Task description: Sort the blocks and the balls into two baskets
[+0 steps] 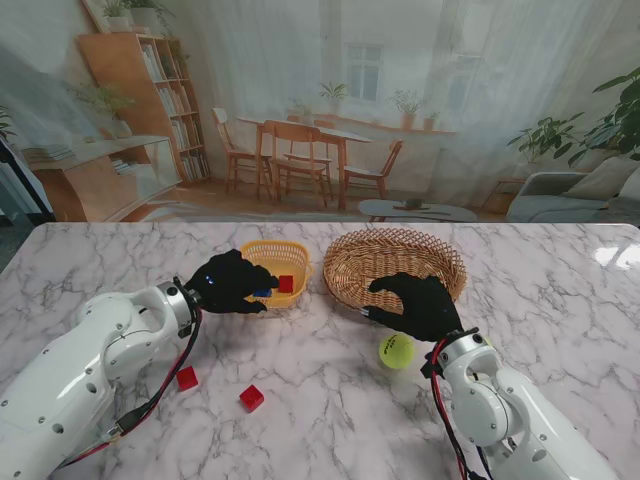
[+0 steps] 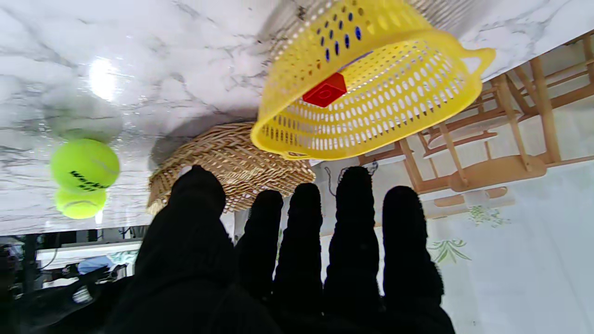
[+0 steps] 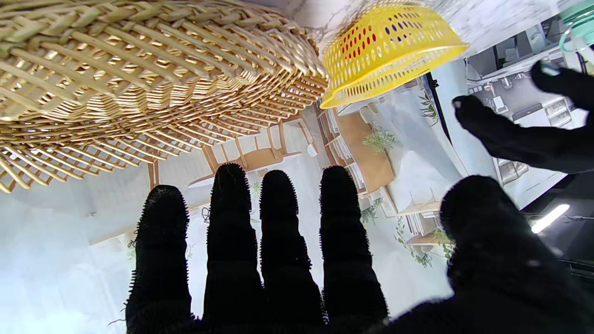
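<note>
The left hand [image 1: 232,283] hovers at the near left rim of the yellow basket [image 1: 296,252], fingers [image 2: 355,218] spread and holding nothing. Inside that basket lie a red block [image 1: 286,284] and a blue block [image 1: 262,293], the blue one partly hidden by the hand. The right hand [image 1: 418,305] hangs at the near edge of the wicker basket [image 1: 440,262], which sits just right of the yellow one; its fingers [image 3: 278,218] are apart and nothing is between them. A tennis ball [image 1: 396,350] rests on the marble table [image 1: 560,300] just nearer to me than the right hand, close by the wrist. Two more red blocks lie on the table on the near left: one [image 1: 187,378] beside the left forearm, another [image 1: 251,397] a little to its right. The left wrist view shows the red block through the yellow basket's open top and the ball with its reflection in the glossy table
</note>
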`<state>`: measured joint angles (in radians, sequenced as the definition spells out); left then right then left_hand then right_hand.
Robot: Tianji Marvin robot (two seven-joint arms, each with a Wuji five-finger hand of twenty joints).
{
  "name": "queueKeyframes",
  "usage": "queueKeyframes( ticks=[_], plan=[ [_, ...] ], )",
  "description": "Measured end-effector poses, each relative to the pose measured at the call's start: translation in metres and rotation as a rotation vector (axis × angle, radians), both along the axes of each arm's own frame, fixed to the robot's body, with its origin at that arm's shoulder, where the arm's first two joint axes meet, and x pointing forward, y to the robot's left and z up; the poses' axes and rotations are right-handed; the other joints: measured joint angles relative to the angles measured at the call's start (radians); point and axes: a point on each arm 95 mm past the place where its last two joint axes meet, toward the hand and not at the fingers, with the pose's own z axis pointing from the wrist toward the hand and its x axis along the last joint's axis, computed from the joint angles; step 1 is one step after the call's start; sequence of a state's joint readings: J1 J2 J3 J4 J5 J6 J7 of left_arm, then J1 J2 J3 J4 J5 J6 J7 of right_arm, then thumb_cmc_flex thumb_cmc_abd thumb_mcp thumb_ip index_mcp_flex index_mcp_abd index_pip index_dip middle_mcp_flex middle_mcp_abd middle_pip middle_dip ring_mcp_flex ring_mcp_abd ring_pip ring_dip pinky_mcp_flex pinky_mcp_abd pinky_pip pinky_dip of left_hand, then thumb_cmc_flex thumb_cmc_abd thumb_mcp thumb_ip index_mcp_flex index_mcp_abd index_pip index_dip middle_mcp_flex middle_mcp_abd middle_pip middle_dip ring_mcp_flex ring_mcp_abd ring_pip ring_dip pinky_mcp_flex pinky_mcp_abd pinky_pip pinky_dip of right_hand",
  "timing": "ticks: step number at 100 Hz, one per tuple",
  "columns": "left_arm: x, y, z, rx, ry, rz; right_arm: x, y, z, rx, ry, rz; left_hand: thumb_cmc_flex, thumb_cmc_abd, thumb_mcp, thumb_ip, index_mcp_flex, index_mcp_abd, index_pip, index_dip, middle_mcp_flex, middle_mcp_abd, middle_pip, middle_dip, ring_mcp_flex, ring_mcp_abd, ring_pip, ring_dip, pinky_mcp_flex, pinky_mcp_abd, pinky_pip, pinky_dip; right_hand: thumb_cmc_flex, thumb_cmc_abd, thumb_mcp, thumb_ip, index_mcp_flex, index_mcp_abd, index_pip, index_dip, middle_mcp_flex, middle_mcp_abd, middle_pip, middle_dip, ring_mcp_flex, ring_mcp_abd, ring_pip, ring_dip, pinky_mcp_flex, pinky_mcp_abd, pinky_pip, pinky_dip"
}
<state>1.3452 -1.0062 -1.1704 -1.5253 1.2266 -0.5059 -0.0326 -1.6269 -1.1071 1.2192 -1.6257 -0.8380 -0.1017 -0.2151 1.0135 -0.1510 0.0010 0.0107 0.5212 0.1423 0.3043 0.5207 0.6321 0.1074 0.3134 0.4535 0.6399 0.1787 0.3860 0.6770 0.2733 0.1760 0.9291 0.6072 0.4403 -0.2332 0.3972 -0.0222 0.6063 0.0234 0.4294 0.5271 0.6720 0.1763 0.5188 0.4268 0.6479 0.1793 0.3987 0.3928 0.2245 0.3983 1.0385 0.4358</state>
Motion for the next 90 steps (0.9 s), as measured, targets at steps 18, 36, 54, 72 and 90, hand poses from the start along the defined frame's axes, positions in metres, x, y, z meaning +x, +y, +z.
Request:
queueKeyframes(
  ticks=[18, 36, 54, 72, 90],
  plan=[
    [-0.024, 0.004, -0.005, 0.017, 0.015, -0.053, -0.001, 0.0, 0.0, 0.0, -0.001, 0.0, -0.088, 0.029, -0.007, 0.0, -0.008, 0.003, 0.005, 0.021, -0.05, 0.023, -0.037, -0.009, -0.053, 0.018, -0.036, -0.04, -0.035, 0.001, -0.06, -0.043, 0.0, 0.0, 0.0, 0.0, 0.0, 0.0, 0.0, 0.0, 0.0, 0.0, 0.0, 0.0, 0.0, 0.0, 0.0, 0.0, 0.0, 0.0, 0.0, 0.0],
    [-0.042, 0.013, -0.013, 0.032, 0.052, -0.065, -0.001, 0.001, -0.001, -0.002, 0.003, 0.004, -0.118, 0.048, -0.014, 0.0, -0.06, 0.025, -0.065, 0.015, -0.087, 0.039, -0.079, -0.031, -0.088, 0.03, -0.047, -0.062, -0.053, 0.001, -0.074, -0.058, 0.0, 0.0, 0.0, 0.0, 0.0, 0.0, 0.0, 0.0, 0.0, 0.0, 0.0, 0.0, 0.0, 0.0, 0.0, 0.0, 0.0, 0.0, 0.0, 0.0],
    [-0.058, 0.02, -0.023, 0.076, 0.108, -0.087, -0.001, 0.002, -0.001, -0.004, 0.008, 0.005, -0.156, 0.045, -0.014, 0.0, -0.116, 0.038, -0.141, -0.029, -0.161, 0.048, -0.149, -0.09, -0.102, 0.029, -0.071, -0.099, -0.058, 0.001, -0.086, -0.061, 0.0, 0.0, 0.0, 0.0, 0.0, 0.0, 0.0, 0.0, 0.0, 0.0, 0.0, 0.0, 0.0, 0.0, 0.0, 0.0, 0.0, 0.0, 0.0, 0.0],
    [-0.068, 0.023, -0.033, 0.093, 0.15, -0.112, 0.0, 0.004, -0.002, -0.008, 0.014, 0.009, -0.157, -0.012, -0.011, 0.0, -0.128, 0.038, -0.163, -0.06, -0.198, 0.048, -0.182, -0.141, -0.114, 0.028, -0.09, -0.138, -0.058, -0.014, -0.109, -0.085, 0.0, 0.0, 0.0, 0.0, 0.0, 0.0, 0.0, 0.0, 0.0, 0.0, 0.0, 0.0, 0.0, 0.0, 0.0, 0.0, 0.0, 0.0, 0.0, 0.0],
    [-0.078, 0.023, -0.041, 0.082, 0.17, -0.13, 0.0, 0.004, -0.002, -0.008, 0.013, 0.008, -0.156, -0.02, -0.012, 0.0, -0.128, 0.038, -0.165, -0.07, -0.198, 0.049, -0.186, -0.142, -0.114, 0.028, -0.093, -0.138, -0.059, -0.014, -0.11, -0.085, 0.0, 0.0, 0.0, 0.0, 0.0, 0.0, 0.0, 0.0, 0.0, 0.0, 0.0, 0.0, 0.0, 0.0, 0.0, 0.0, 0.0, 0.0, 0.0, 0.0]
  ],
)
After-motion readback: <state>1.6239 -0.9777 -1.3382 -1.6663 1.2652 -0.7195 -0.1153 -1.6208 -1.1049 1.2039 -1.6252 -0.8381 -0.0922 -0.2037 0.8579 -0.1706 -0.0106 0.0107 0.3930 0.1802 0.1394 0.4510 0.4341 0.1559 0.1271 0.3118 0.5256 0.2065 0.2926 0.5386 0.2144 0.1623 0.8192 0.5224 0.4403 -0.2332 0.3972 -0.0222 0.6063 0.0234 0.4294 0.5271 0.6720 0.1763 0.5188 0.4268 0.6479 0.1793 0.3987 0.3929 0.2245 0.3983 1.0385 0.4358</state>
